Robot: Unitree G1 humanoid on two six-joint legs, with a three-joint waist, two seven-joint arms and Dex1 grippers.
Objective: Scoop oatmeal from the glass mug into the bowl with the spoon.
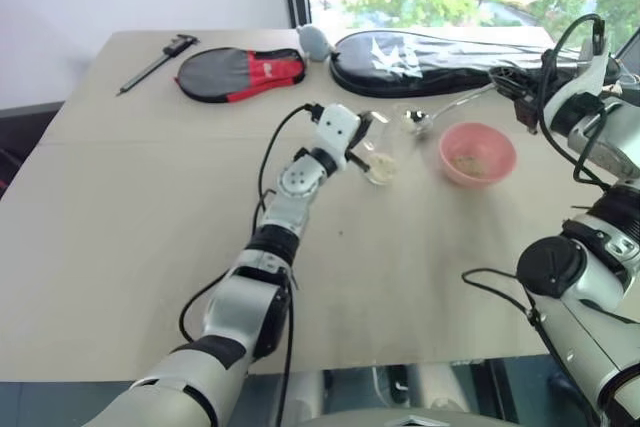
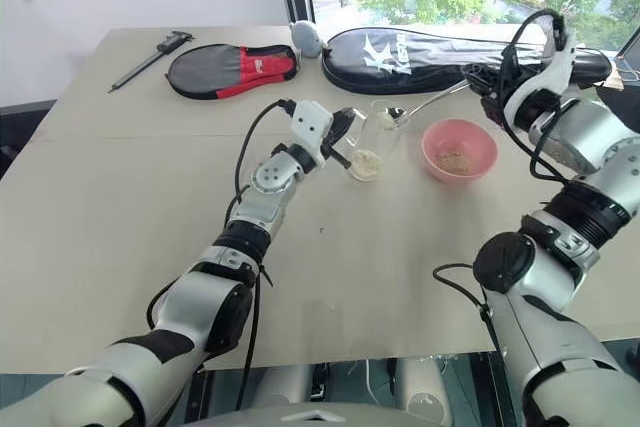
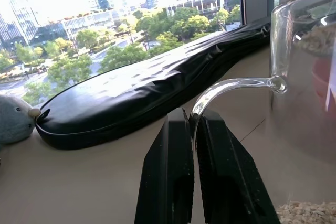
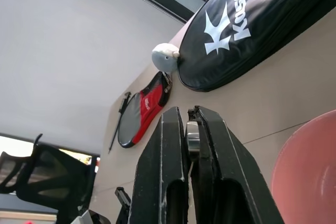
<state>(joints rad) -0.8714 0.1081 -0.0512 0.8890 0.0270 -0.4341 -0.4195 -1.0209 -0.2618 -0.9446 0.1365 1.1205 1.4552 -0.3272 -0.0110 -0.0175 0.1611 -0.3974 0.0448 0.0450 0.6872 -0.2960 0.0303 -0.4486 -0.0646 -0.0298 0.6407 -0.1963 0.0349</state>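
- Surface: wide beige table (image 1: pixel 150 207), white wall at far left, window w/ green trees at far right.
- Far edge of table: long black racket bag (image 2: pixel 440 47), red/black paddle case (image 2: pixel 225 69) to its left, small grey plush (image 2: pixel 305 39) between them, black caliper (image 1: pixel 158 60) at far left.
- Glass mug (image 2: pixel 372 142) stands near table centre; oatmeal (image 2: pixel 366 162) sits as a pale heap in its bottom.
- Bowl (image 2: pixel 459 150), pink, just right of the mug, not touching; some flakes lie in its bottom.
- Left gripper (image 2: pixel 345 143) is at the mug's left side. In the left wrist view its fingers (image 3: pixel 168 182) are clenched on the mug's clear handle, which runs up between them.
- Right gripper (image 2: pixel 478 78) hangs above and beyond the bowl, to the right of the mug, pointing left. In the right wrist view its fingers (image 4: pixel 165 177) are clamped on the spoon's handle.
- Spoon (image 2: pixel 425 102) slants from the right gripper down-left to the mug; its small bowl is at the mug's rim, prob. just above the opening, w/ what looks like a bit of oatmeal on it — hard to be sure through the glass.
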